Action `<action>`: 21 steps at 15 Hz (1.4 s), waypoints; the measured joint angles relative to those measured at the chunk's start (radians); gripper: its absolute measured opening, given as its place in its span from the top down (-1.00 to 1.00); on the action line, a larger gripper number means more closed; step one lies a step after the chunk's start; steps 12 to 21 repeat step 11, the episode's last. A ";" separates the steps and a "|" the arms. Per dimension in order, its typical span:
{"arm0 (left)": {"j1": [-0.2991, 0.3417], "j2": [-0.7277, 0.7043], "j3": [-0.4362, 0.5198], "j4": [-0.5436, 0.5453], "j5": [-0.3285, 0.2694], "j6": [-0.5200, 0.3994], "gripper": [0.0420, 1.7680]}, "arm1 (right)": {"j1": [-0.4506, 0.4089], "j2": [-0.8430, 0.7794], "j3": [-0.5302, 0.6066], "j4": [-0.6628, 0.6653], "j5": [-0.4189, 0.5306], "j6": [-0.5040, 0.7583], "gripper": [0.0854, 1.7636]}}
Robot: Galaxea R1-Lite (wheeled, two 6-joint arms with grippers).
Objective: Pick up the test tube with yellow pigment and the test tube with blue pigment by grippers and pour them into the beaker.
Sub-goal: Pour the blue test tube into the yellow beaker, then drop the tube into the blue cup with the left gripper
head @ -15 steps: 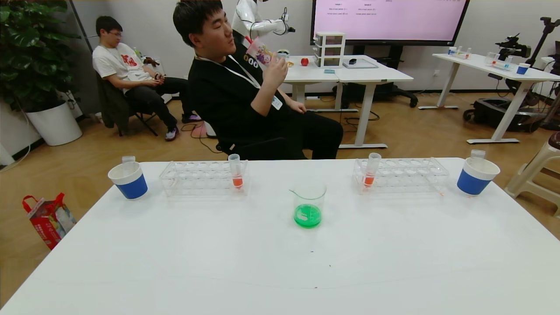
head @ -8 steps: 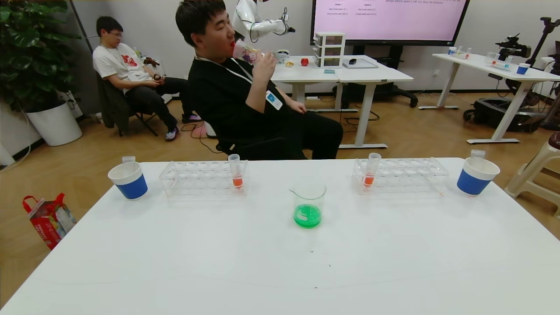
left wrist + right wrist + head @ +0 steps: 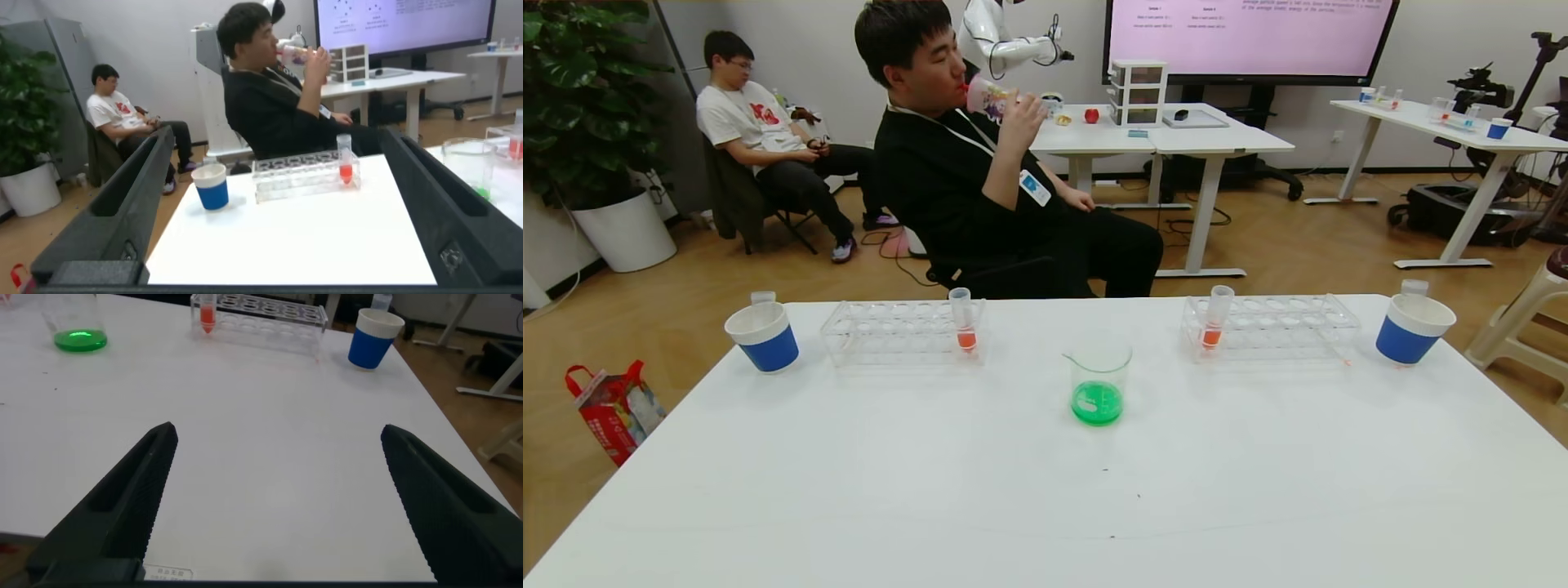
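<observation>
Nothing on the white table (image 3: 931, 490) has shifted; only the seated man behind has raised his drink. Mid-table, the small clear glass beaker (image 3: 1098, 384) holds green liquid. The left gripper (image 3: 274, 143) and right gripper (image 3: 279, 431) hang well back from it, fingers spread wide and empty. No yellow or blue tube is identifiable. Another reach could grab 1 of the 2 orange-red test tubes (image 3: 965, 320) and spoil the mix.

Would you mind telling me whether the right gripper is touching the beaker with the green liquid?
Apart. In the right wrist view, the open right gripper hangs over bare table, and the beaker stands far off, with wide white tabletop between them.
</observation>
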 joint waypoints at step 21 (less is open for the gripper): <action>0.004 -0.027 0.121 0.303 0.015 -0.115 -0.98 | 0.000 0.000 0.000 0.000 0.001 0.000 -0.97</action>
